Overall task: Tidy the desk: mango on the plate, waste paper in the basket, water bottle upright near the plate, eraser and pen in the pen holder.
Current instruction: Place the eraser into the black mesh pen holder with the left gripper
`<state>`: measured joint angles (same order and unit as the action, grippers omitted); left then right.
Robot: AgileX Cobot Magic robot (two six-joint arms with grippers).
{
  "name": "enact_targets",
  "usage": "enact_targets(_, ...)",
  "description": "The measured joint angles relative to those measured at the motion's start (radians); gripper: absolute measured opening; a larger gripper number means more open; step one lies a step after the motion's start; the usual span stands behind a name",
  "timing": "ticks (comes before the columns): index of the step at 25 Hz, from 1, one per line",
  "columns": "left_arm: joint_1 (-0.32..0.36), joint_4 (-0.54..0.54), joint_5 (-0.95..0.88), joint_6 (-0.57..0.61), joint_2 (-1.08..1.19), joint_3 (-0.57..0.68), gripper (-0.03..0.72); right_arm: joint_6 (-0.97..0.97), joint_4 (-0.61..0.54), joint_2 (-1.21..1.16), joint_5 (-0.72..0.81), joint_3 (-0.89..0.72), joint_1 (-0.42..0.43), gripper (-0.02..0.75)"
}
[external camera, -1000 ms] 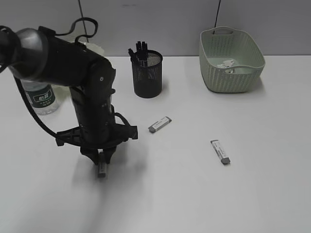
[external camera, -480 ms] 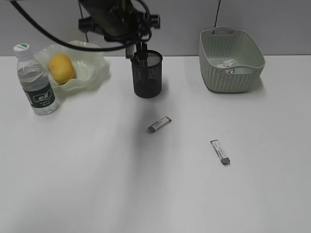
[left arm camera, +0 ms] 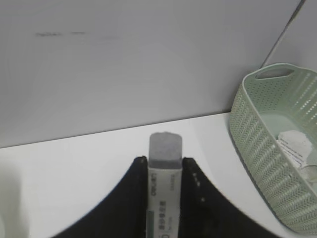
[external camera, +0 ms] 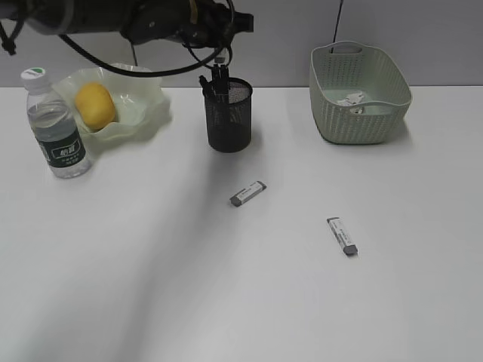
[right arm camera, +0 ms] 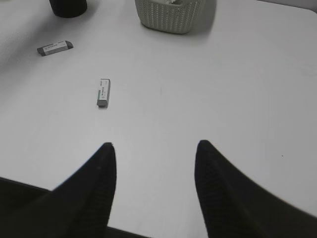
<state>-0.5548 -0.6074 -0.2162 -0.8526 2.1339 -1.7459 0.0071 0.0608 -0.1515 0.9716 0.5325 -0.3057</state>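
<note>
Left fingers (left arm camera: 166, 178) clamped on slim rectangular eraser (left arm camera: 164, 171); right fingers (right arm camera: 153, 163) apart.

Grey partition wall (external camera: 287, 30) at the back, a thin dark cable (external camera: 339, 19) hanging down it.

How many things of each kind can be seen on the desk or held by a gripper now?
Erasers: 3, two on the desk and one in the left gripper
Mango: 1
Plate: 1
Water bottle: 1
Pen holder: 1
Basket: 1
Waste paper: 1
Total: 9
</note>
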Motion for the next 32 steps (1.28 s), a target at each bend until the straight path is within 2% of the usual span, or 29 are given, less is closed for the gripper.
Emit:
enact_targets(5,0.006,-0.002,0.087,0.0,0.066,0.0,0.155,0.0,0.003,0.0,0.0,0.0,0.0,0.414)
enact_targets(10,0.006,-0.002,0.091,0.0,0.088,0.0,0.175,0.0,0.003,0.0,0.0,0.0,0.0,0.414)
enact_targets(12,0.006,-0.002,0.091,0.0,0.09,0.0,0.214,0.0,0.004,0.0,0.0,0.0,0.0,0.414)
enact_targets(17,0.006,-0.002,0.091,0.0,0.092,0.0,0.363,0.0,0.005,0.0,0.0,0.0,0.0,0.414)
enact_targets(22,0.006,-0.002,0.063,0.0,0.057,0.0,0.391,0.0,0.005,0.0,0.0,0.0,0.0,0.414)
enact_targets(28,0.005,0.036,-0.166,0.03,-0.065,0.0,0.393,0.0,0.006,0.0,0.0,0.0,0.0,0.414)
enact_targets(32,0.005,0.207,-0.397,0.26,-0.153,0.0,0.393,0.0,0.006,0.0,0.0,0.0,0.0,0.414)
